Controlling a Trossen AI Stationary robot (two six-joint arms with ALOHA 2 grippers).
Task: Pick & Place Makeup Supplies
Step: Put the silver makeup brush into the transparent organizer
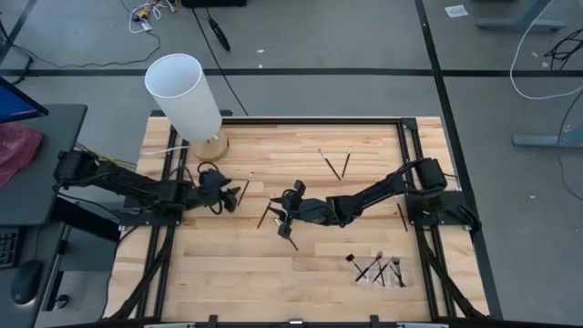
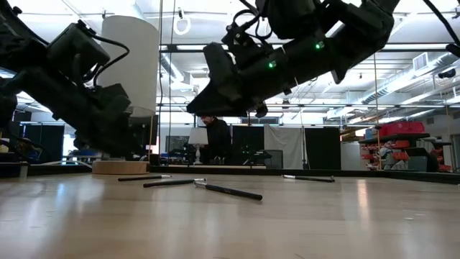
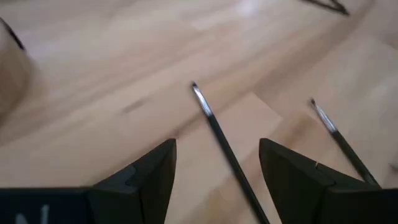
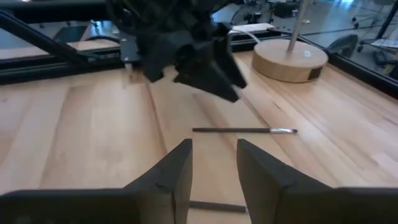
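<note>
Several thin dark makeup brushes lie flat on the wooden table. One brush (image 1: 246, 187) lies just ahead of my left gripper (image 1: 237, 193). In the left wrist view this brush (image 3: 214, 134) shows between the open fingers, pale ferrule pointing away, with a second brush (image 3: 339, 140) beside it. My right gripper (image 1: 281, 219) hovers open and empty at the table's middle, above another brush (image 1: 267, 214). In the right wrist view a brush (image 4: 242, 130) lies across the table ahead of my right gripper (image 4: 214, 149). In the low view both grippers are clear of the table.
A tall white cylinder (image 1: 187, 91) on a round wooden base (image 4: 289, 59) stands at the far left. Two brushes (image 1: 332, 162) lie in a V at the far middle. One brush (image 1: 401, 217) lies by the right arm, and a cluster of brushes (image 1: 378, 269) at the near right. Black rails frame the table.
</note>
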